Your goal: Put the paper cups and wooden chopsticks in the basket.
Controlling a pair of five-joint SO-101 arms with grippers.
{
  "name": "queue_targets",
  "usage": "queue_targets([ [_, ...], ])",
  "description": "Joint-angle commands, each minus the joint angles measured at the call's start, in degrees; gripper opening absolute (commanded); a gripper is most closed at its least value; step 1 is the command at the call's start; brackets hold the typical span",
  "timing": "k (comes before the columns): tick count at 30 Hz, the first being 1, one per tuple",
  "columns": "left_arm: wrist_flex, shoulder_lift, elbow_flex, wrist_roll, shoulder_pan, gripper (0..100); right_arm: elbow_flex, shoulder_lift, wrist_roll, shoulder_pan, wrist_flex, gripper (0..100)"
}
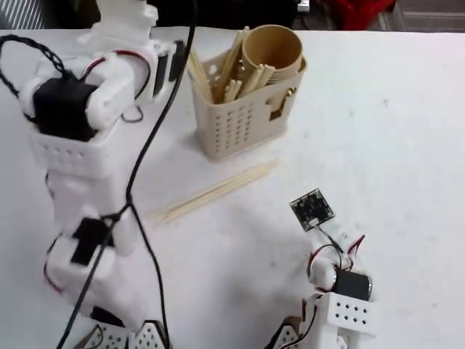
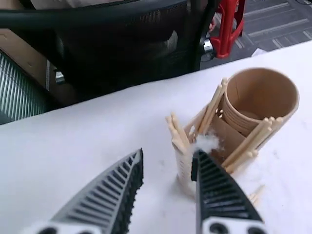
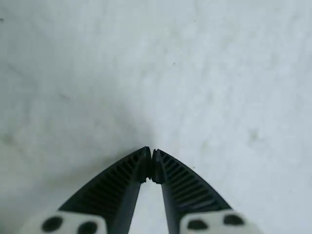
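Observation:
A cream perforated basket (image 1: pixel 240 127) stands at the back middle of the white table. It holds stacked brown paper cups (image 1: pixel 272 47) and several wooden chopsticks (image 1: pixel 227 69) leaning upright. A pair of chopsticks (image 1: pixel 218 189) lies flat on the table just in front of the basket. My left gripper (image 2: pixel 166 158) is open and empty, raised above the table to the left of the basket (image 2: pixel 184 163), with the cups (image 2: pixel 261 97) beyond it. My right gripper (image 3: pixel 150 160) is shut on nothing, close over bare table.
The left arm (image 1: pixel 80 145) stands tall along the table's left side, with a black cable (image 1: pixel 145 153) hanging beside it. The right arm (image 1: pixel 341 298) is folded low at the front right. A black chair (image 2: pixel 122 44) sits past the far edge.

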Motion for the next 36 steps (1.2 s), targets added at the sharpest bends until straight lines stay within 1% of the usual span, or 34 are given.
queue_targets([
  [1, 0.2, -15.3, 23.1, -0.9, 1.0, 17, -0.4, -0.5, 0.5, 0.2, -1.0, 1.6],
  [2, 0.1, -18.5, 28.5, -1.4, 1.5, 17, -0.4, -0.5, 0.5, 0.2, -1.0, 1.6],
  [7, -1.9, -30.5, 53.3, -9.8, 4.0, 17, -0.4, -0.5, 0.5, 0.2, -1.0, 1.6],
  [12, -10.9, -36.4, 73.2, -13.6, 4.2, 17, -0.4, -0.5, 0.5, 0.2, -1.0, 1.6],
  [16, -17.8, -37.1, 84.7, -15.1, 4.4, 17, -0.4, -0.5, 0.5, 0.2, -1.0, 1.6],
  [19, -24.0, -37.1, 91.6, -17.0, 4.0, 17, -0.4, -0.5, 0.5, 0.2, -1.0, 1.6],
  [26, -35.5, -37.0, 104.5, -17.9, 4.4, 17, -0.4, -0.5, 0.5, 0.2, -1.0, 1.6],
  [28, -38.3, -37.0, 107.5, -19.4, 4.4, 17, -0.4, -0.5, 0.5, 0.2, -1.0, 1.6],
  [31, -41.3, -37.0, 110.4, -20.0, 4.3, 17, -0.4, -0.5, 0.5, 0.2, -1.0, 1.6],
  [36, -43.3, -36.4, 111.6, -20.0, 4.1, 17, -0.3, -0.5, 0.5, 0.2, -1.0, 1.6],
])
